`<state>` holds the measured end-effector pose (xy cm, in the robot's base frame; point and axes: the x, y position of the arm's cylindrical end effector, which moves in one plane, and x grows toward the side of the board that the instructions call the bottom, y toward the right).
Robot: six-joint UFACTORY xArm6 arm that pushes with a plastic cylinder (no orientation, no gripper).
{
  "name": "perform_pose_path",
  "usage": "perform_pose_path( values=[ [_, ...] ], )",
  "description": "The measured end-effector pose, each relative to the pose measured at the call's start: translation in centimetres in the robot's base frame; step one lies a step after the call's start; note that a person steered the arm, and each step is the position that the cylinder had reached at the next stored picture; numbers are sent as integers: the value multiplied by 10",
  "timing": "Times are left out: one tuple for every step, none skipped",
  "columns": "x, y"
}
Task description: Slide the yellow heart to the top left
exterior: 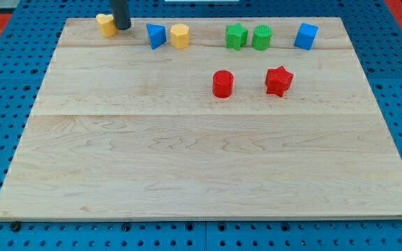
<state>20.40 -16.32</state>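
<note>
Yellow heart sitting close to the board's top left corner, just inside the top edge, apparently at or almost at its goal. My tip touching or nearly touching its right side; contact hard to confirm, since the dark rod overlaps the block's edge. No jaws here to open or close, nothing gripped: just a plain rod end resting at table height beside the block.

Judging from this layout, only a short nudge left, if any. Best done slowly, pushing toward the view's left and slightly up, with the line of push through the middle of the heart so it slides rather than spins. Off-centre contact on a lobed shape likely to turn it or let it slip past the rod. Little wooden board left between the block and the top edge, so overshoot could tip it off onto the blue pegboard; better to stop early than late.

To the right along the top edge: blue triangular block, then a second yellow block, shape unclear, both well clear of the push path. Farther right, two green blocks side by side and a blue cube near the top right corner. Below these, toward the middle, a red cylinder and a red star. None in the way of a leftward move.
</note>
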Motion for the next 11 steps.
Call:
perform_pose_path(
  values=[
    [-3,-6],
    [-13,-7],
    [-12,-29],
    [-12,-35],
    [10,-55],
    [63,-61],
    [90,-124],
    [78,-142],
    [21,-130],
    [4,-114],
    [39,-75]
  ],
)
